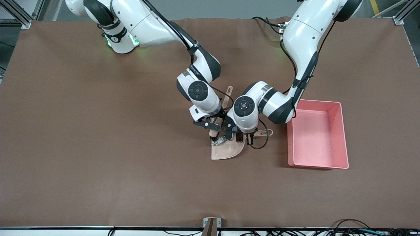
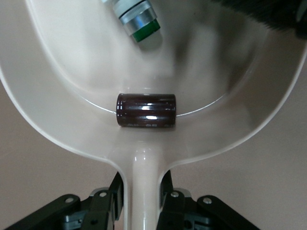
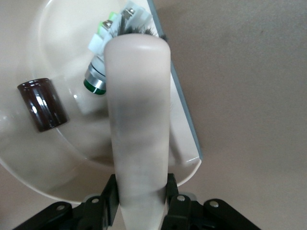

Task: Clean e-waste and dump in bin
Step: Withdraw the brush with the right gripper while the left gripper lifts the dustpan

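The e-waste lies in the beige dustpan [image 1: 227, 151]: a dark maroon cylinder [image 2: 146, 111] at the pan's back curve and a white-and-green switch [image 2: 139, 22] nearer its mouth. My left gripper [image 1: 245, 138] is shut on the dustpan's handle [image 2: 143, 182]. My right gripper [image 1: 215, 126] is shut on the beige handle of a brush [image 3: 139, 120], whose dark bristles [image 3: 132, 28] rest at the pan's open edge against the switch [image 3: 101, 72]. The cylinder [image 3: 43, 104] lies apart from the brush. The pink bin [image 1: 343, 137] stands beside the dustpan toward the left arm's end.
The brown table cloth [image 1: 98, 147] spreads wide on all sides of the pan. Both arms crowd together over the dustpan at the table's middle. Cables [image 1: 347, 229] run along the table's edge nearest the front camera.
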`<state>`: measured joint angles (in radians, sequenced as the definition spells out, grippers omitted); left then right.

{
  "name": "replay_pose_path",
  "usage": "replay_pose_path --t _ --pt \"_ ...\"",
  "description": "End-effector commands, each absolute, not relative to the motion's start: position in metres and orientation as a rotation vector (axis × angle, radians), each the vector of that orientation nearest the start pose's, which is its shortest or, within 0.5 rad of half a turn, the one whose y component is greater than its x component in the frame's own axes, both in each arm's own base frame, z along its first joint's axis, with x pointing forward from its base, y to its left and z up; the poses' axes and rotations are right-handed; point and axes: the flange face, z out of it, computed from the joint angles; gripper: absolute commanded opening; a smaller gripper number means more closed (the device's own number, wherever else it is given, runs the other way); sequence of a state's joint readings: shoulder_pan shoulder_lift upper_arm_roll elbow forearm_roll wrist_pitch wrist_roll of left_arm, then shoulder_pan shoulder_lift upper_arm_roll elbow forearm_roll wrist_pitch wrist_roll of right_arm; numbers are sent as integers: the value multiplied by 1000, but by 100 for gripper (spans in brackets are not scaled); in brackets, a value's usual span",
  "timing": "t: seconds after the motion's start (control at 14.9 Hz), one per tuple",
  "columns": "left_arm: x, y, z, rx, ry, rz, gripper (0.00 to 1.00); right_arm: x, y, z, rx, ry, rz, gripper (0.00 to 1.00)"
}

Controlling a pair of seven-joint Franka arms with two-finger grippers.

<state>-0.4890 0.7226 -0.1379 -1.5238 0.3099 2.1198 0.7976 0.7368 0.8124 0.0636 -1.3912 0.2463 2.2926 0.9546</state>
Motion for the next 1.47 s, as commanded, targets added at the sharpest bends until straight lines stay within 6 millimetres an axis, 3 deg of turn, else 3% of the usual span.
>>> replay_pose_path --t 0.0,0.27,0.54,0.8,1.07,1.14,1.41 --pt "585 -387 230 -2102 2088 194 17 529 525 237 -2869 504 212 0" --pt "588 -382 230 -2109 2081 195 17 546 501 239 -2893 454 250 0" --pt "588 -382 227 -2107 2084 188 17 561 468 265 -2922 396 323 0" --pt "591 -383 226 -2104 2095 127 10 578 411 295 -2940 320 376 0" --pt "591 -386 222 -2101 2111 44 5 582 354 328 -2943 292 333 0" --pt "591 -388 223 -2100 2114 16 5 585 333 331 -2944 246 331 0" --pt "592 -392 235 -2088 2125 -37 3 581 279 327 -2984 145 332 0"
